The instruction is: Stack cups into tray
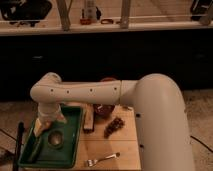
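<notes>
**Arm reaching down over the green tray, one cup sitting inside it**

So the big white arm [100,92] sweeps in from the right, bends at an elbow on the left and drops straight down to the pincer [46,125], which hangs over the far left part of the tray [75,132]. It's pale/tan down there, and honestly I can't tell what state the pincer is in or whether it has hold of anything.

The tray is dark green, rectangular with a raised rim, and sits at the left end of the wooden worktop [107,145]. Its long axis runs from the near edge back away from the camera, leaning slightly to the right as it goes back. Inside it, roughly mid-tray and just below the pincer, there's one cup [55,139]: round, dull grey, standing upright with its dark opening facing up. It sits apart from the pincer as far as I can see.

Other stuff on the worktop: a brownish block-like thing [89,120] standing just beside the tray's right rim, a red bowl [106,107] behind it partly hidden by the arm, a dark clump that looks like grapes [114,126] near the middle, and a fork [102,159] lying near the front edge, its long axis running left to right.
</notes>
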Available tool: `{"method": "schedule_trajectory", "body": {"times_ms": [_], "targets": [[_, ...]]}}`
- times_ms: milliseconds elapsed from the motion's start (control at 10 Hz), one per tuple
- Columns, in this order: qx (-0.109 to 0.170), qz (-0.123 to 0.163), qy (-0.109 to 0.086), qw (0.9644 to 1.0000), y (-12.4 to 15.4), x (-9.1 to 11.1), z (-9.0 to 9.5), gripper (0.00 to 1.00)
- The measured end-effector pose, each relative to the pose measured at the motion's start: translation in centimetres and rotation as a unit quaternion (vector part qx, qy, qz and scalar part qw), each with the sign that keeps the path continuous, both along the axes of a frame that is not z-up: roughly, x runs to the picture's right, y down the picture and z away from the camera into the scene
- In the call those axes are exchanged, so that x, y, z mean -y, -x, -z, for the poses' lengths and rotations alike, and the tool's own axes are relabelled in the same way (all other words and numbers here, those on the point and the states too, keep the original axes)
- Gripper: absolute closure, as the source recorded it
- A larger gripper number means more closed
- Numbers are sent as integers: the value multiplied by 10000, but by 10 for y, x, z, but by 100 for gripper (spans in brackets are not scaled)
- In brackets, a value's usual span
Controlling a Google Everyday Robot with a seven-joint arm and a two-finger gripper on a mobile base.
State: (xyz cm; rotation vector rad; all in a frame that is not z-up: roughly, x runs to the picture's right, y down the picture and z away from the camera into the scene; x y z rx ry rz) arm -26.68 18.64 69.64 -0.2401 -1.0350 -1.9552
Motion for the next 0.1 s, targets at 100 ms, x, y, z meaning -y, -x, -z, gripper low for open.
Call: {"method": "schedule_trajectory", "body": {"times_ms": [100], "targets": [[0, 0, 0, 10000, 0, 0, 0, 20]]}}
